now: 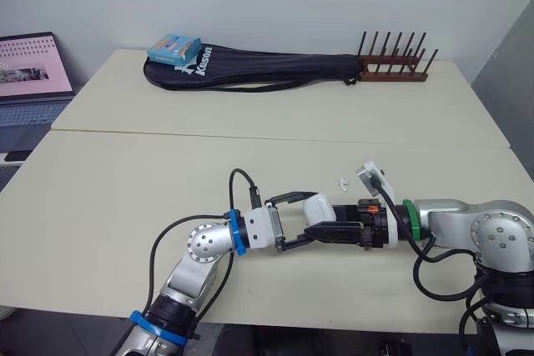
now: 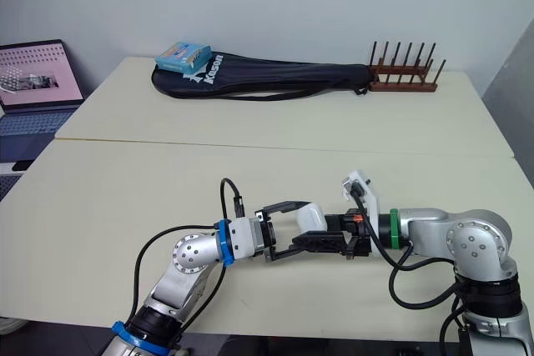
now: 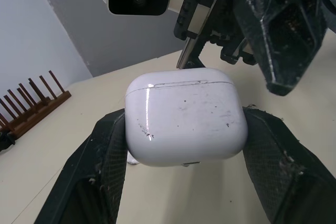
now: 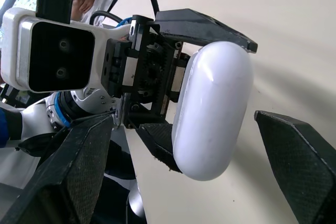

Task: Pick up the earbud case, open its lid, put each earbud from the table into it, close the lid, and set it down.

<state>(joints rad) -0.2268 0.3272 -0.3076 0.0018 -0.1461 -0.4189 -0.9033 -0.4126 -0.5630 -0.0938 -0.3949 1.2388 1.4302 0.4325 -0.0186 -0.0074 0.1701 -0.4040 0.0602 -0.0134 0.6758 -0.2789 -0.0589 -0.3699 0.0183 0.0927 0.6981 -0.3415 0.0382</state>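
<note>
Head view: two pale surfaces (image 1: 125, 189) stand end to end before a grey wall. The far one carries a black racket bag (image 1: 250, 68), a blue box (image 1: 173, 47) and a wooden rack (image 1: 394, 64). A laptop (image 1: 29, 72) sits at the left. Near the front edge the left hand (image 1: 310, 217) grips the white earbud case (image 1: 321, 204), with the right hand (image 1: 317, 229) meeting it. One earbud (image 1: 342, 181) lies just behind.

Left wrist view: the case's lid is closed, with fingers (image 3: 107, 156) pressing both sides.

Right wrist view: the right hand's fingers (image 4: 84, 166) are spread wide around the case.

One earbud case (image 1: 318, 206), one earbud (image 1: 342, 181)
</note>
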